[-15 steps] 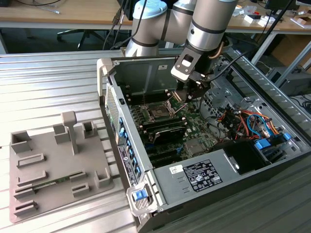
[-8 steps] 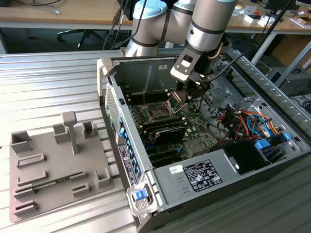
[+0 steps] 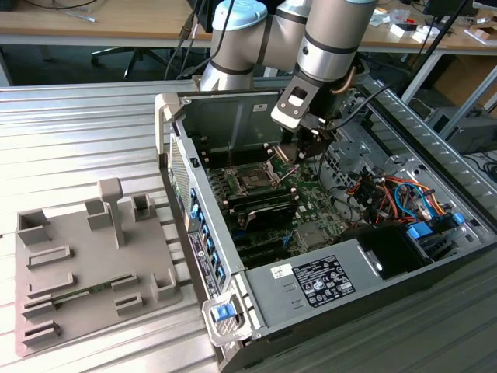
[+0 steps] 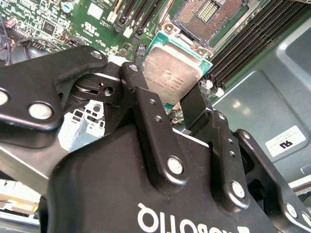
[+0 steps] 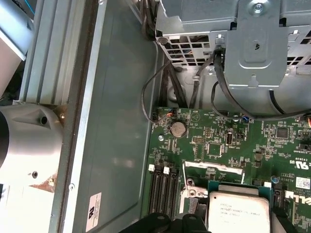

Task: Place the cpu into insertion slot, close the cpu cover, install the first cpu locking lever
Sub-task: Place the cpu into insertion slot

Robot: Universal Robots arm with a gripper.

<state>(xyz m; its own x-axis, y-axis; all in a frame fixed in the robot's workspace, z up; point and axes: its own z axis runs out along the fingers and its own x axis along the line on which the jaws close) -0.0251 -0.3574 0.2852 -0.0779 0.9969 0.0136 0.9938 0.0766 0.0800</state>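
Slatted worktop (image 3: 85,132) bearing an open computer case (image 3: 198,225), its motherboard (image 3: 311,198) inside. The hand (image 4: 165,92) pinches the cpu (image 4: 172,68) by opposite edges, above the motherboard, near the insertion slot (image 4: 204,12), which lies empty. Placement step, judged unfinished: it calls for squaring cpu to slot and keeping it level.

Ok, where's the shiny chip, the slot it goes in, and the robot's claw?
the cpu (image 4: 171,73), second wrist view, its silvery top face.
the insertion slot (image 4: 205,12), second wrist view, its middle pin field.
the gripper (image 4: 163,86), second wrist view, midway between its fingertips.
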